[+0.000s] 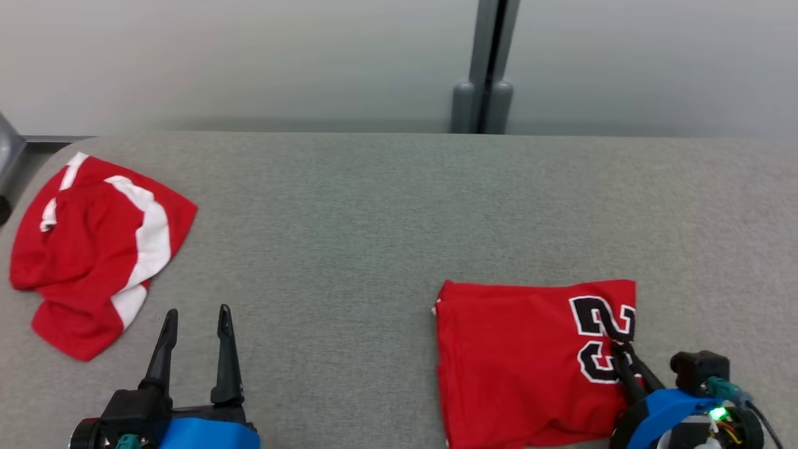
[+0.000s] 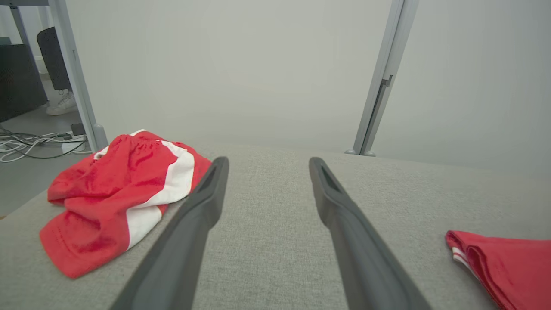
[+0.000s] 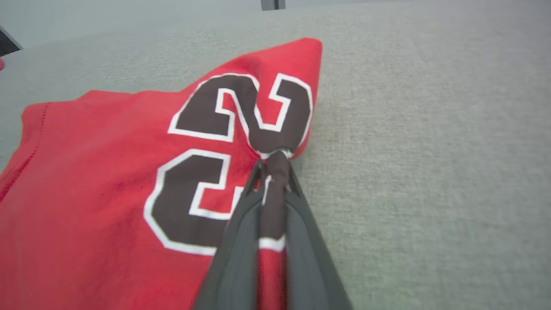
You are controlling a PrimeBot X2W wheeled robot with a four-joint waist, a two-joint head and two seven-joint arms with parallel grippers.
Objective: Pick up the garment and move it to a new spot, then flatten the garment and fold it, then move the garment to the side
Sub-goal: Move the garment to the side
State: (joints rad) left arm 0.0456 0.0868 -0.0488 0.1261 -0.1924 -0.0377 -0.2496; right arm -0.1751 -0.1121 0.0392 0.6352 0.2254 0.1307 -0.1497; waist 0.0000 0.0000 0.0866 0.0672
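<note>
On grey fabric (image 1: 349, 237), right jaws pinch the folded red jersey (image 1: 511, 358); left jaws gape

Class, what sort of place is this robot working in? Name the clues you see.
Probably a lab or office test area, not a home: a grey cloth-topped table against plain partition panels joined by a metal post, with cables and an office chair on the floor beyond.

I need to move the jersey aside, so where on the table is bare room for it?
The wide middle of the table, between shorts and jersey, is bare, as is the far right beyond the jersey. The left end is crowded by shorts.
</note>
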